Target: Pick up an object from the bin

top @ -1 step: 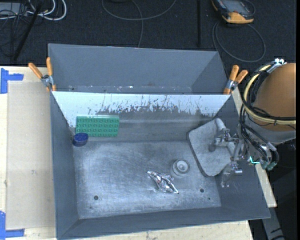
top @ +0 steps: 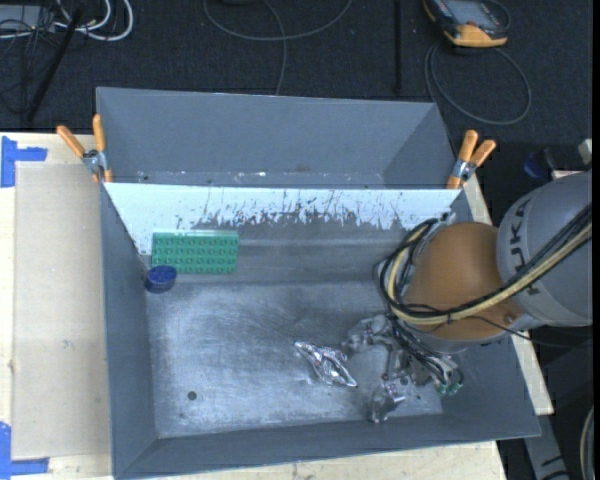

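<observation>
The gripper point(top: 395, 383) sits low in the bin point(top: 130, 368); I cannot tell whether it is wide or closed. 1 silvery crumpled piece point(top: 325, 361) lies just beside it, and closing off-centre could nudge it away. Well apart from the gripper lie 1 green studded plate point(top: 195, 252) and 1 blue cap point(top: 160, 280).
</observation>
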Robot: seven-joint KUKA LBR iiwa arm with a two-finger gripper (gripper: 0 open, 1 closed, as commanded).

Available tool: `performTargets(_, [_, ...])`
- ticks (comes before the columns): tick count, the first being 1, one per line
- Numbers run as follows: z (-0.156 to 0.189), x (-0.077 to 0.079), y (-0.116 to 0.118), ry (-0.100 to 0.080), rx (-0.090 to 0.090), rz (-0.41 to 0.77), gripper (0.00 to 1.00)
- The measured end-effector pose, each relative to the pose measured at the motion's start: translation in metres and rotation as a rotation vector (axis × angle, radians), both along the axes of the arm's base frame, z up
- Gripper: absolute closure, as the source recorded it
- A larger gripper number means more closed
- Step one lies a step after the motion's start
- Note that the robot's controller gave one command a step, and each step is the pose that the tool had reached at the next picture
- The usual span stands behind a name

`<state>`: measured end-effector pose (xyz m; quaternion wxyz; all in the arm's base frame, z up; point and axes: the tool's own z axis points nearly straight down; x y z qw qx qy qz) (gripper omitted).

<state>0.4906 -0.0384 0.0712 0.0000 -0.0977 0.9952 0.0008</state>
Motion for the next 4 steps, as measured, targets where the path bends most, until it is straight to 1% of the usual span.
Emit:
performTargets(1, [0.0, 0.016, -0.043, -0.003, 0.0, 0.048, 0.0])
performTargets(2, [0.016, 0.018, 0.063, -0.001, 0.003, 0.134, 0.0])
performTargets(3, [0.015, 0.017, 0.058, 0.0, -0.001, 0.13, 1.0])
performTargets(4, [0.154, 0.008, 0.009, -0.004, -0.003, 0.545, 1.0])
